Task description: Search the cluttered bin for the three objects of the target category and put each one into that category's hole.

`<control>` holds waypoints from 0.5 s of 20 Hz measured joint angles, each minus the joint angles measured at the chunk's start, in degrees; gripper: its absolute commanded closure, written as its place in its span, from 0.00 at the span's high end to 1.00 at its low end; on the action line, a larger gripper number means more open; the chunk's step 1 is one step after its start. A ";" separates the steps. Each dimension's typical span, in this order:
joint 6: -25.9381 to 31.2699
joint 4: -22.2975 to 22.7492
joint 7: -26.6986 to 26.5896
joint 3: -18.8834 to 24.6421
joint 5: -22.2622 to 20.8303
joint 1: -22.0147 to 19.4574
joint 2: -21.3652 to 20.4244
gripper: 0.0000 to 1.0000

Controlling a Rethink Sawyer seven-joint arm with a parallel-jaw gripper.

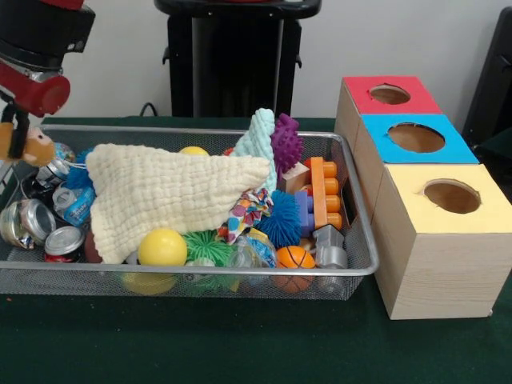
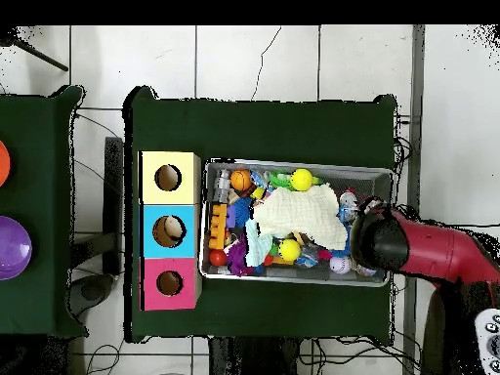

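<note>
Arm at the bin's can end, a small toy dangling under it

From the left: the gripper (image 1: pixel 11 132) is hidden, so its state cannot be told; a small brown toy (image 1: pixel 32 148) hangs there. Crushed cans (image 1: pixel 62 240) look light, slick and dented. The mesh bin (image 1: pixel 240 280) holds a soft waffle cloth (image 1: pixel 172 192) draped over smooth balls. The hole (image 1: pixel 390 94) tops the far red box.

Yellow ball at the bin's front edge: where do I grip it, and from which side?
Take the yellow ball across its widest part, coming straight down from above. Its top is bare and round, while the cream cloth, the green spiky toy and the bin wall crowd its sides.
</note>
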 measured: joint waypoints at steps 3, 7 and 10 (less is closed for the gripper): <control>4.40 2.53 -0.01 3.47 3.78 -3.17 -0.68 0.00; 9.78 6.01 -0.01 6.95 7.60 -5.15 -1.60 0.00; 11.98 8.55 -0.01 8.99 9.58 -5.53 -2.50 0.00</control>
